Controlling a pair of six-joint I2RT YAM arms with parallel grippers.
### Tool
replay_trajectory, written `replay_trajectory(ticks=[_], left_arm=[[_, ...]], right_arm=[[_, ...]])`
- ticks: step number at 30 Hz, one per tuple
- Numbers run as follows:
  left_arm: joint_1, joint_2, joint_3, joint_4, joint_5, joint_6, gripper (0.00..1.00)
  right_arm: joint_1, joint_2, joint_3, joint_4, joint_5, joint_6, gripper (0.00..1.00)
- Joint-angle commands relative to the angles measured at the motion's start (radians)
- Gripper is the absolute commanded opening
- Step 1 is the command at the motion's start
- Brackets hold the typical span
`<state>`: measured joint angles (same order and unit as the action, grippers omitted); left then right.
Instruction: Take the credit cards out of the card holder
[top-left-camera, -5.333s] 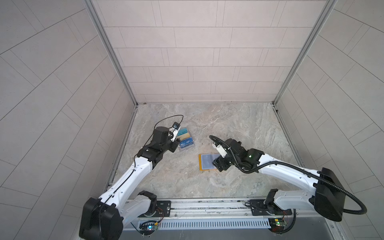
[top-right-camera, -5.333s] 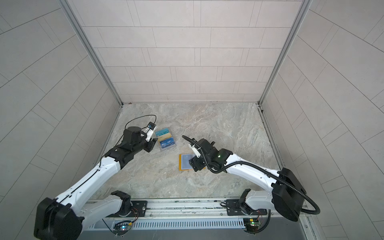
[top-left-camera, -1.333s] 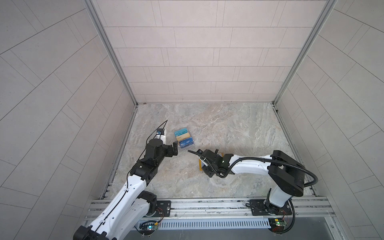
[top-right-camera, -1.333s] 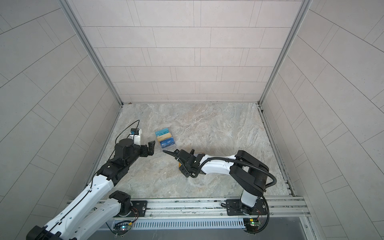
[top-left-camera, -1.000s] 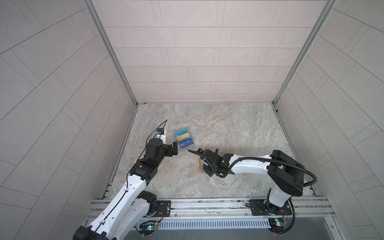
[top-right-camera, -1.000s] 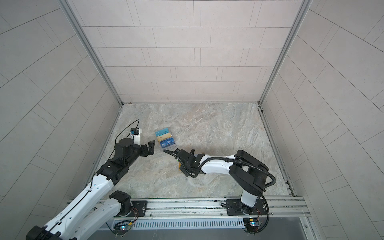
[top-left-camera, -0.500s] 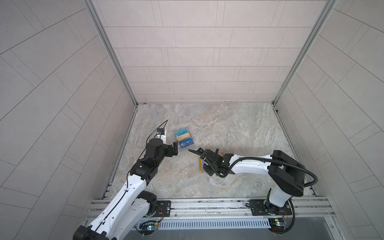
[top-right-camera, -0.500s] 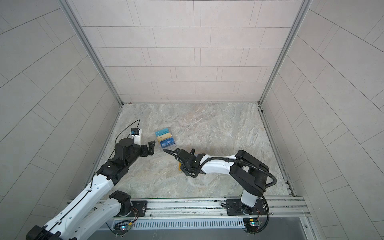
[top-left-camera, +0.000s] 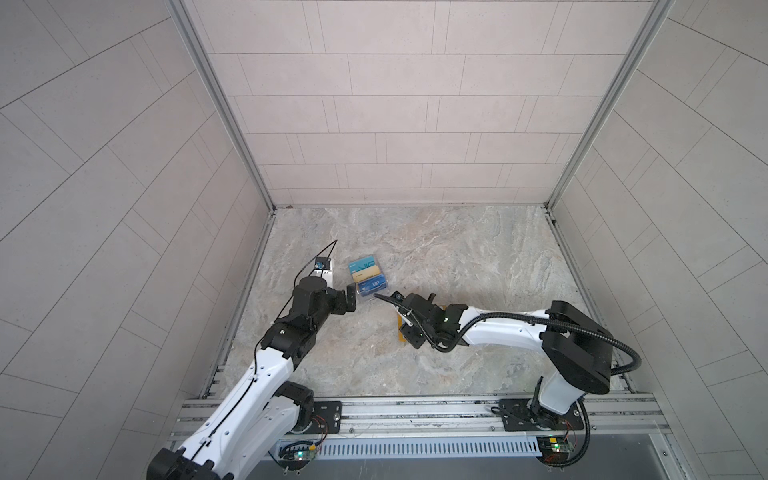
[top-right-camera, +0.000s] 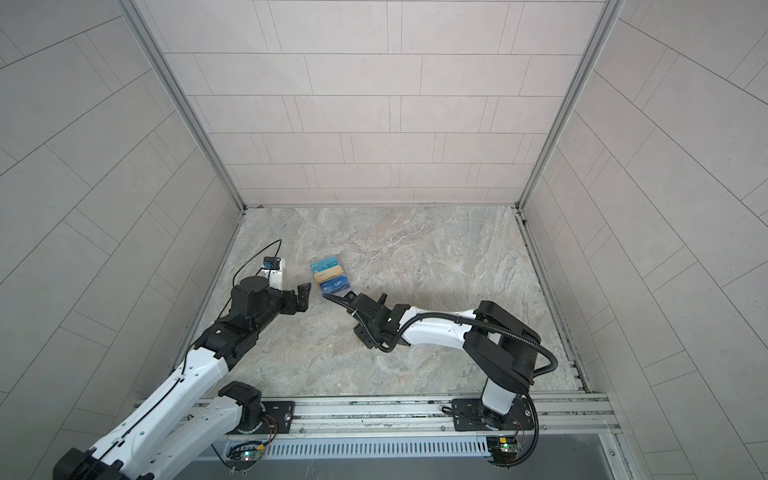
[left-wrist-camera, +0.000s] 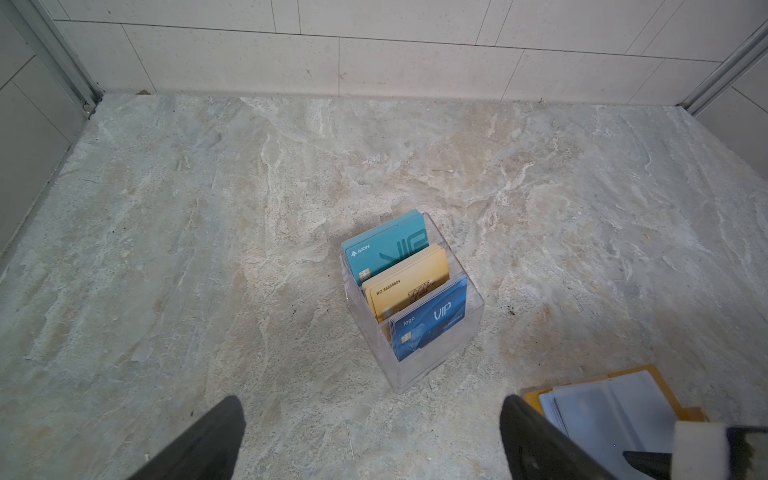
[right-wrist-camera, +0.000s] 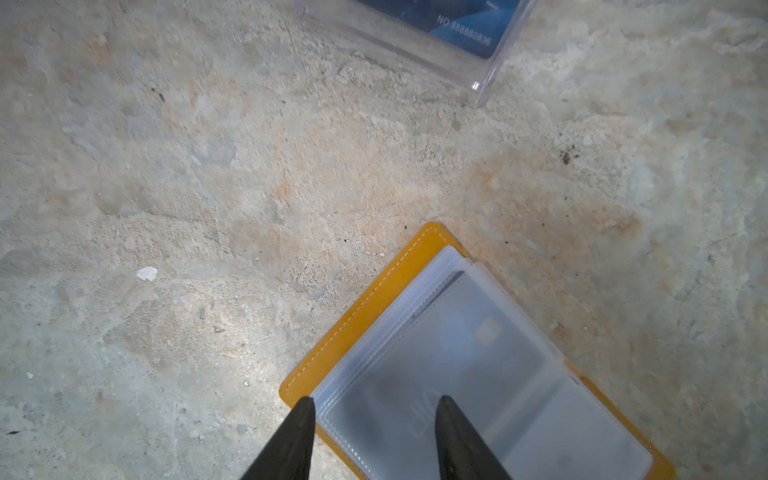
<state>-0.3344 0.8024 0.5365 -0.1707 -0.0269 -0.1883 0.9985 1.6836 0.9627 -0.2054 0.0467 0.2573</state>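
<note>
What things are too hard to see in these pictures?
- Wallet: in both top views, the right arm covers nearly all of it.
- Card: right wrist view, the wallet's cloudy plastic blurs its colour and lettering.
- Clear stand: right wrist view, cut off by the edge.

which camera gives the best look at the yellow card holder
The right wrist view: the card holder lies open, its stitched edge and clear sleeves close up. The left wrist view catches a large part of it; in a top view only a yellow sliver shows.

Mustard card holder (right-wrist-camera: 359, 309) lies open flat; one credit card (right-wrist-camera: 457, 374) sleeved inside.
</note>
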Motion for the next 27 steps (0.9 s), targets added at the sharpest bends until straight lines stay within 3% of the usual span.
replay_trajectory(ticks=[1,18,27], left_arm=[[-0.005,0.002,0.037,0.000,0.002,0.010,1.00],[-0.006,0.010,0.044,-0.004,0.006,0.015,1.00],[-0.008,0.009,0.042,-0.007,0.006,0.015,1.00]], right_arm=[[0.000,0.027,0.011,-0.008,0.010,-0.005,0.50],[0.000,0.057,-0.026,-0.005,0.036,0.001,0.47],[0.000,0.061,-0.051,-0.002,0.042,0.014,0.38]])
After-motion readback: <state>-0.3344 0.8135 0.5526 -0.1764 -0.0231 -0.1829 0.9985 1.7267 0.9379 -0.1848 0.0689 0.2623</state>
